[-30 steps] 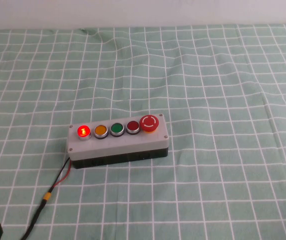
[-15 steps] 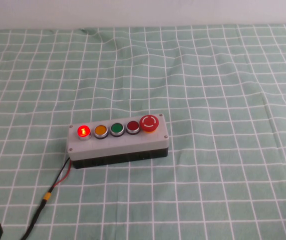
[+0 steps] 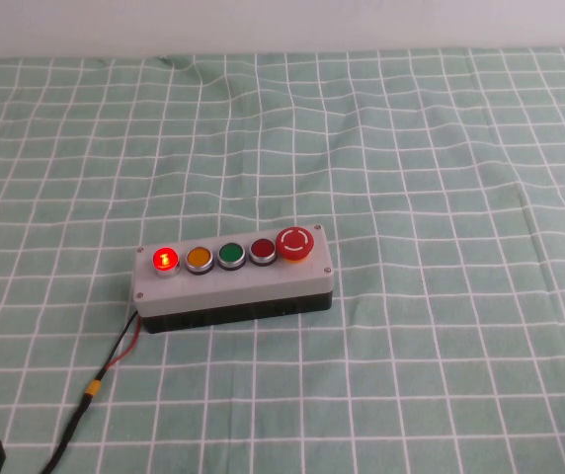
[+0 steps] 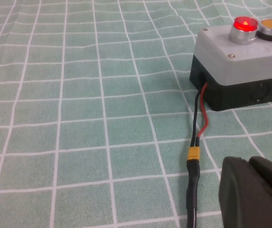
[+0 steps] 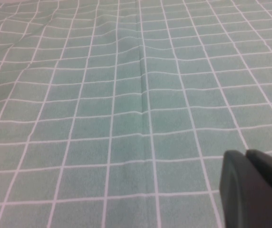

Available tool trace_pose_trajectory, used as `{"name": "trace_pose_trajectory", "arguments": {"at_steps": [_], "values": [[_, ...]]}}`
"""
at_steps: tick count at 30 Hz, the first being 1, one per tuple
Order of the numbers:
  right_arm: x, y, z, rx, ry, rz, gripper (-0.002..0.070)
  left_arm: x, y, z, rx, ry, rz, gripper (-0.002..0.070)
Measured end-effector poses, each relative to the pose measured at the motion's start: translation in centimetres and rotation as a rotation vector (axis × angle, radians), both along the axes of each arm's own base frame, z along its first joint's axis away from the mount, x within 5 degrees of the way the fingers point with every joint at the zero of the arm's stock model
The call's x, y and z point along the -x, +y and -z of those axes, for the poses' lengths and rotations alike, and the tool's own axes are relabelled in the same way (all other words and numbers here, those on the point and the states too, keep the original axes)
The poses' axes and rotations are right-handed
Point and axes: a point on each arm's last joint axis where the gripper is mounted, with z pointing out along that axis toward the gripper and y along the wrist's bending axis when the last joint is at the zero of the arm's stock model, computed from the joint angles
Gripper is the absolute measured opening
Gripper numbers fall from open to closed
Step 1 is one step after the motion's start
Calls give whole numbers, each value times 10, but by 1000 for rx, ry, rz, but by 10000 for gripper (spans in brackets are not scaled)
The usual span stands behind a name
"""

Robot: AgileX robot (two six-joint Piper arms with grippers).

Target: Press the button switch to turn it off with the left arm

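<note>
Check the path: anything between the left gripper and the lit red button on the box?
Nothing blocks it. Between the left gripper and the button switch lies only checked cloth and the box's cable, flat beside the line. Right gripper is over bare cloth.

The left gripper (image 4: pixel 255 192) is seen low at the wrist frame's lower right; the right gripper (image 5: pixel 252 187) is likewise seen at lower right.
</note>
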Motion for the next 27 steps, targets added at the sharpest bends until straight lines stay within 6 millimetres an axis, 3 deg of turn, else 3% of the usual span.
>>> {"name": "trace_pose_trajectory", "arguments": {"at_steps": [6, 16, 27], "values": [[0, 0, 0, 0, 0, 0, -16, -3, 0, -12, 27, -131, -10, -3], [0, 0, 0, 0, 0, 0, -16, 2, 5, -64, 201, -697, -48, -3], [0, 0, 0, 0, 0, 0, -16, 10, 7, -79, 234, -878, -54, -3]]}}
